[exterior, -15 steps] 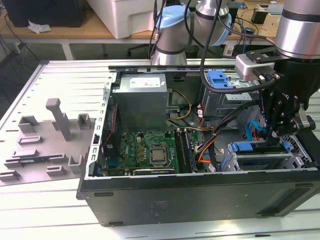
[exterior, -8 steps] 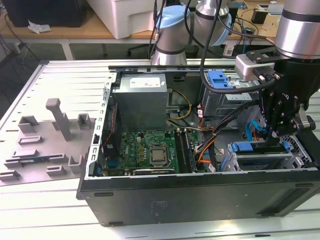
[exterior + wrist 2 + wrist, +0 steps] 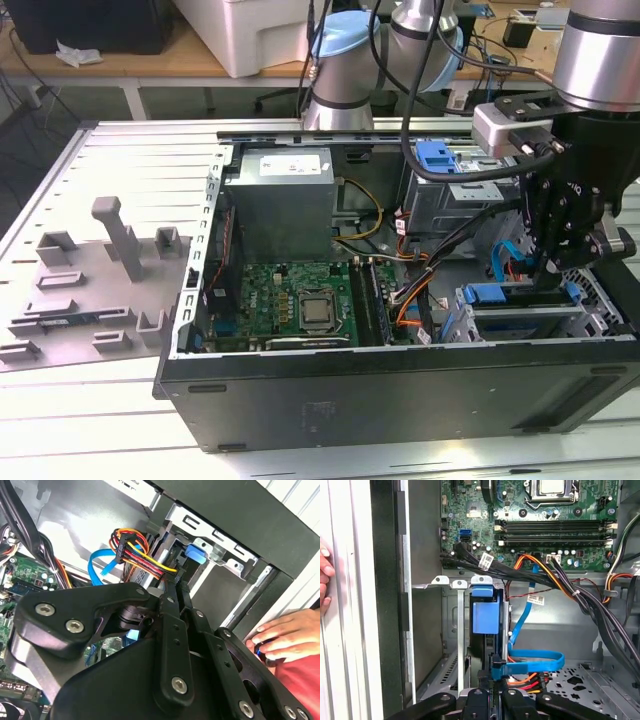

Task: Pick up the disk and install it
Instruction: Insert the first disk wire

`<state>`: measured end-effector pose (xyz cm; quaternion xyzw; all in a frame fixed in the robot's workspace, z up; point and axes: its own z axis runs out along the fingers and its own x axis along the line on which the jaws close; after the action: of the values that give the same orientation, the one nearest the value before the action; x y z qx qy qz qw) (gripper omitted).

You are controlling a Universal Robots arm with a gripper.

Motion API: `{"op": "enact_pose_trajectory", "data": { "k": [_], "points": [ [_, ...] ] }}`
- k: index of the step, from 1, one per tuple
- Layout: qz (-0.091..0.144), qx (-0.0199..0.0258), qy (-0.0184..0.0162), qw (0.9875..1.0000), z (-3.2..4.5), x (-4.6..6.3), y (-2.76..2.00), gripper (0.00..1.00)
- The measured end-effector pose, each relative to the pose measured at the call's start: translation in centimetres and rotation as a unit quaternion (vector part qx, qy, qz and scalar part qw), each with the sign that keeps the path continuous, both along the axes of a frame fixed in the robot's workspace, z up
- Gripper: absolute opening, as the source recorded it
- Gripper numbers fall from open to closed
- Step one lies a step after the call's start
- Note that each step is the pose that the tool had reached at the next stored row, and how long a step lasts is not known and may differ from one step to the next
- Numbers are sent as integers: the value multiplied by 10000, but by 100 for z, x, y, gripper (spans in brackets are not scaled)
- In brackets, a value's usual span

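Leaning over an open black computer case lying on a slatted white table, the robot arm reaches into the case's corner at the exterior view's right. A motherboard fills the case floor, with a grey metal box at the case's far wall. The disk sits in the metal drive cage against the case's near wall. It stands on edge in its blue carrier, its long axis running along that wall and its far end pointing into the cage. A person's hand is over the white table, clear of the case. The gripper hangs at the disk's outer end, level with a bundle of coloured wires and a flat blue cable inside the case. Whether the gripper is clamped on the disk or released cannot be told.
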<state>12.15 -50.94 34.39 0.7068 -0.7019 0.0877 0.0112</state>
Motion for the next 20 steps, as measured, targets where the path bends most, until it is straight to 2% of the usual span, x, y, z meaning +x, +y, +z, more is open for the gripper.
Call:
{"op": "enact_pose_trajectory", "data": {
  "k": [9,20],
  "points": [
    [0,-8,-5,10000,-7,0,25,16],
    [0,-11,-19,10000,-77,0,25,16]
  ]
}}
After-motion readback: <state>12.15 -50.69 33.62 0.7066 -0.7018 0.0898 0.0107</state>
